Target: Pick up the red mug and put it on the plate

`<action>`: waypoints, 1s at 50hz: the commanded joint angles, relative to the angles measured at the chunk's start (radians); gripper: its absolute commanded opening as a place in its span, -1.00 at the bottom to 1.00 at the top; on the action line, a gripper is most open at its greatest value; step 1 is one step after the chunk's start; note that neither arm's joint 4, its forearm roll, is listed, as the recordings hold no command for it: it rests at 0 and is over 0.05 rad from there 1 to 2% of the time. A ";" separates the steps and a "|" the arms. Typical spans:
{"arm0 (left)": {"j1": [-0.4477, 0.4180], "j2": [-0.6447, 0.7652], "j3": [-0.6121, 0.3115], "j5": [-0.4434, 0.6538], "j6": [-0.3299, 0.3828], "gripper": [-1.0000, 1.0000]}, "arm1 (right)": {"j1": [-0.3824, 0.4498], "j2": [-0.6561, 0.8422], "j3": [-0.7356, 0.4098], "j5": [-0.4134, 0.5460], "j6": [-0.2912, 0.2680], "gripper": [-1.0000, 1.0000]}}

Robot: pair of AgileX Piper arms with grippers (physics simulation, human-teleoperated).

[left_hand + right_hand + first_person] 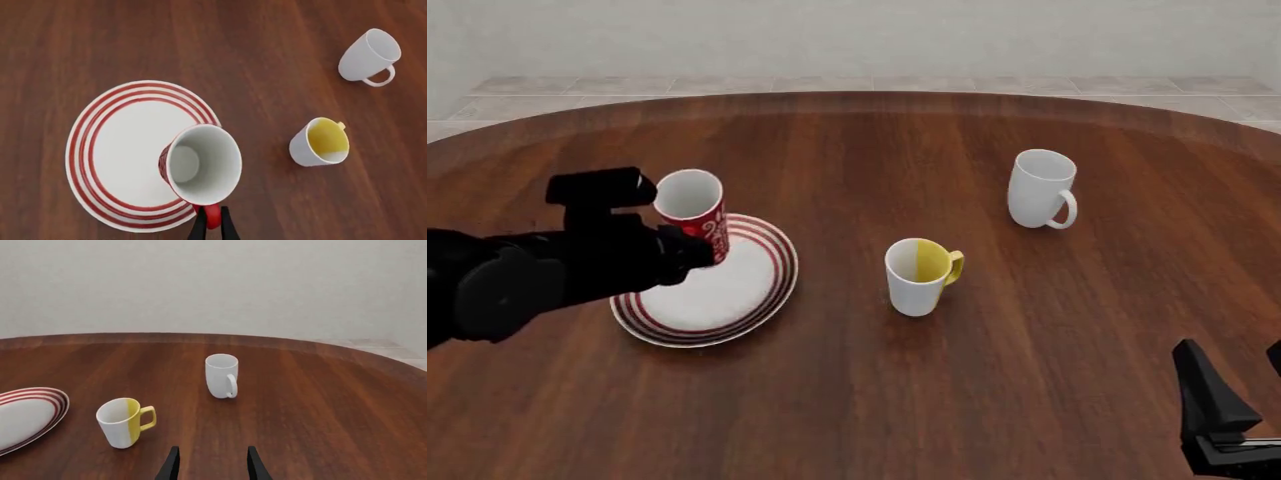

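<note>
The red mug [203,162] [694,213] is upright, its white inside showing from above. My left gripper [212,222] [689,250] is shut on its red handle. The mug is held over the plate [123,150] [727,290], a white plate with red rings, toward one side of it. Whether the mug's base touches the plate cannot be told. My right gripper [212,465] [1234,385] is open and empty near the table's front right, far from the mug and the plate.
A white-and-yellow mug [920,275] [124,422] [321,142] stands right of the plate. A plain white mug [1042,188] [221,375] [369,56] stands farther back on the right. The wooden table [868,400] curves round at its far edge.
</note>
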 commanded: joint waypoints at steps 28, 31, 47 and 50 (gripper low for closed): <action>0.011 0.108 0.006 -0.082 -0.032 -1.00 | -0.002 0.031 0.000 -0.021 -0.014 1.00; 0.010 0.113 0.003 -0.084 -0.037 -1.00 | -0.002 0.032 0.000 -0.021 -0.014 1.00; 0.027 0.156 -0.014 -0.102 -0.036 -1.00 | -0.002 0.064 0.000 -0.046 -0.016 1.00; 0.030 0.171 -0.016 -0.110 -0.038 -1.00 | -0.002 0.063 0.000 -0.046 -0.016 1.00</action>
